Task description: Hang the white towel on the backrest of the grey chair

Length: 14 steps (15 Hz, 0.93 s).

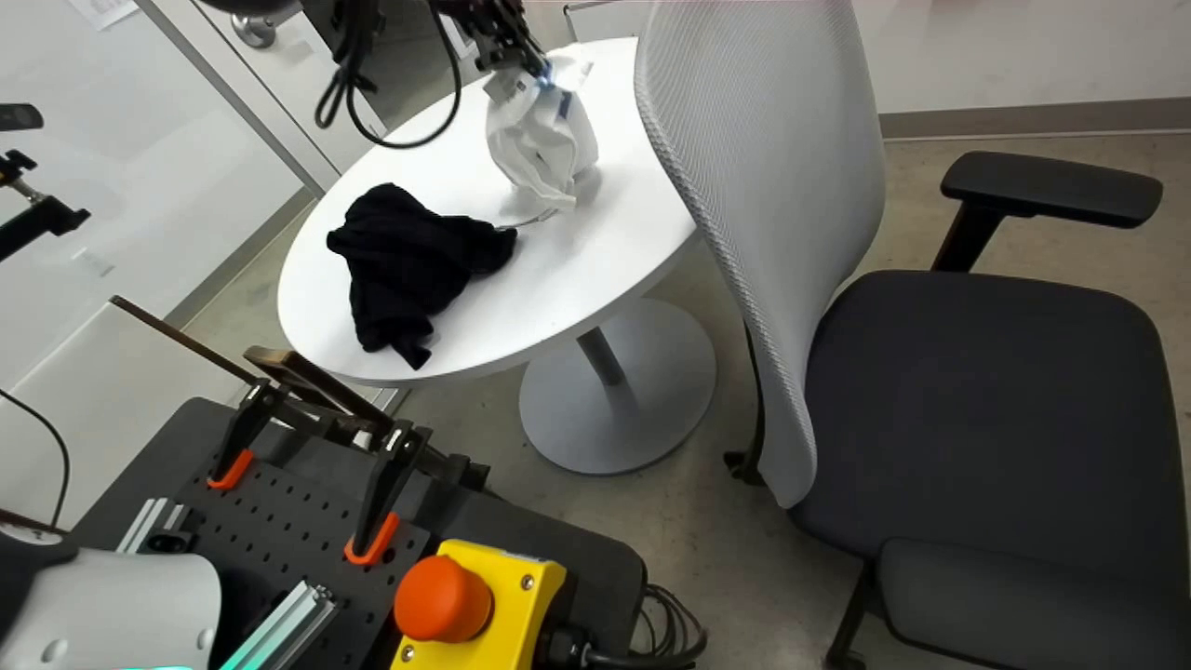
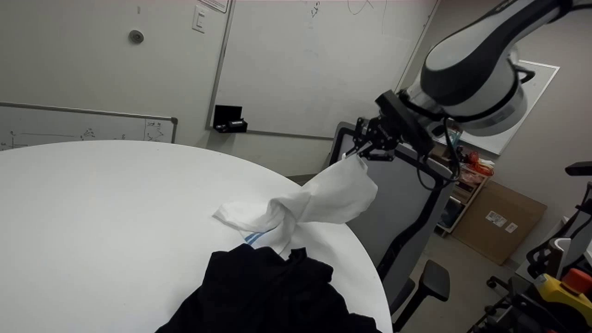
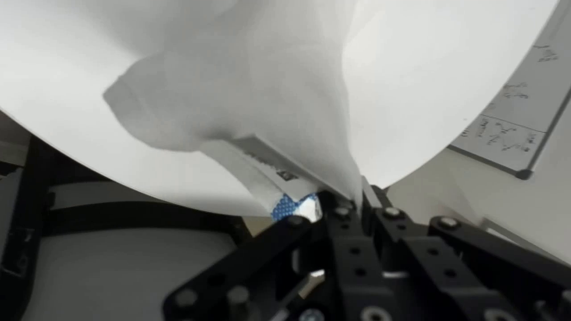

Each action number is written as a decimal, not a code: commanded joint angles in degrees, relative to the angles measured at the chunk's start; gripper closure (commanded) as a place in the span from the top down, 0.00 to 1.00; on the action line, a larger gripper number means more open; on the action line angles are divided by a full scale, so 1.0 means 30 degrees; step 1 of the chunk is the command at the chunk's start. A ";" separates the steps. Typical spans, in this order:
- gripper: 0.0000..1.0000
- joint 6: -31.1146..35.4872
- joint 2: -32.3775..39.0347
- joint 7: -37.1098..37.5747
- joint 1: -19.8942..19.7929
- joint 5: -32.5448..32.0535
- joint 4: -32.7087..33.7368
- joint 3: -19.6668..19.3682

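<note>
White towel (image 2: 319, 199) hangs from the tool (image 2: 358, 151) near the rim of the round white desk (image 2: 115, 203), its low end reaching down onto it. From left to right in an exterior view, a low whiteboard (image 2: 55, 121) with handwriting (image 2: 156, 132) comes first, behind the desk. Next, at the lower corner of a large whiteboard (image 2: 319, 74), sits a small black holder (image 2: 227, 113) with a few dark things (image 2: 231, 126) in it, too small to name. Black cloth (image 2: 273, 291) lies in a heap on the desk, near the towel's low end. Then comes the tool, its fingers (image 3: 350, 236) pressed together with the towel's top pinched between them. Behind it in this view is the backrest (image 2: 391, 203) of the grey chair (image 2: 434, 280). Farther right, a shelf (image 2: 468, 206) carries red and orange things (image 2: 476, 162) on top. A cardboard box (image 2: 513, 208) with two white labels (image 2: 496, 218) stands just beside it, its inside hidden. At the far right is a yellow box (image 2: 557, 292) with a red button (image 2: 577, 280). Again from the left, the towel shows a thin corner, blue stripes (image 2: 254, 237), a twisted, folded middle and a broad smooth part running up to the tool. The wrist view shows a printed tag (image 3: 279, 167) and a blue dotted patch (image 3: 284, 207) close to the fingers.
</note>
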 commanded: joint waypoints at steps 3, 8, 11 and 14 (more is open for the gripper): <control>0.02 -0.0662 -0.4449 -0.1624 -0.7205 0.1351 -0.0803 0.8296; 0.02 -0.0443 -0.5141 -0.3185 -1.0793 0.3640 0.1190 1.2479; 0.02 -0.0720 -0.5305 -0.4580 -1.2701 0.5690 0.2703 1.3963; 0.02 -0.1497 -0.5512 -0.6483 -1.4692 0.7853 0.4090 1.4915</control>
